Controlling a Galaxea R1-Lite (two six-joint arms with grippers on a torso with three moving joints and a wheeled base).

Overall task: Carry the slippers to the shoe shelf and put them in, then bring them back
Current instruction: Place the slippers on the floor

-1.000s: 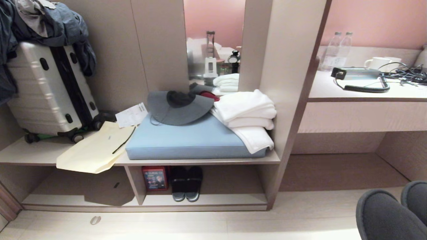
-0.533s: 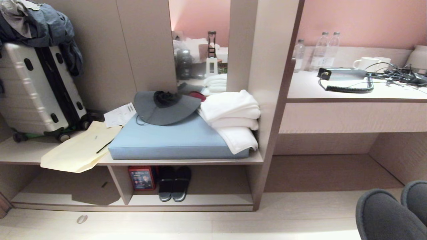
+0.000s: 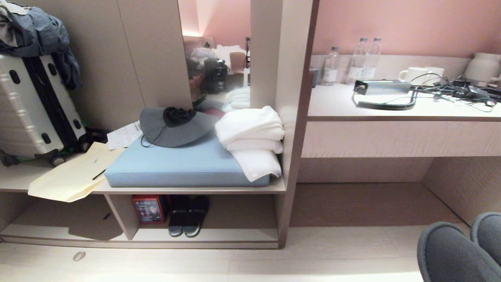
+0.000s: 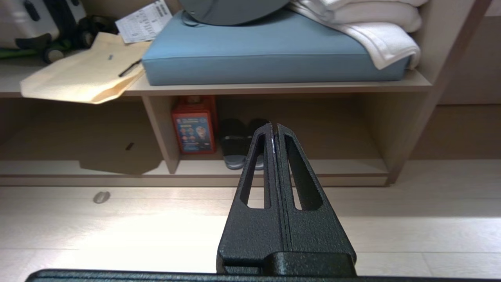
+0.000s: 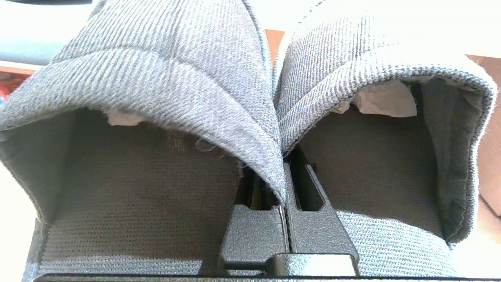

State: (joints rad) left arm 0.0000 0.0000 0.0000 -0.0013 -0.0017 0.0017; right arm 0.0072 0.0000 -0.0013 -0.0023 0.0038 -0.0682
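Observation:
The slippers, a dark grey fabric pair with rounded toes, hang at the bottom right of the head view, above the pale floor. In the right wrist view my right gripper is shut on the inner edges of both slippers, pinched together between its fingers. The shoe shelf is a low beige cubby under the bench, ahead and to the left, also in the left wrist view. My left gripper is shut and holds nothing, hanging above the floor in front of that cubby.
Black slides and a red box fill the cubby's left part. A blue cushion, white towels, a grey hat, a suitcase and a paper bag sit on the bench. The desk carries bottles, cups and cables.
The whole scene has slid left in the head view, so the camera has moved right. The slippers keep their place at the bottom right of the picture.

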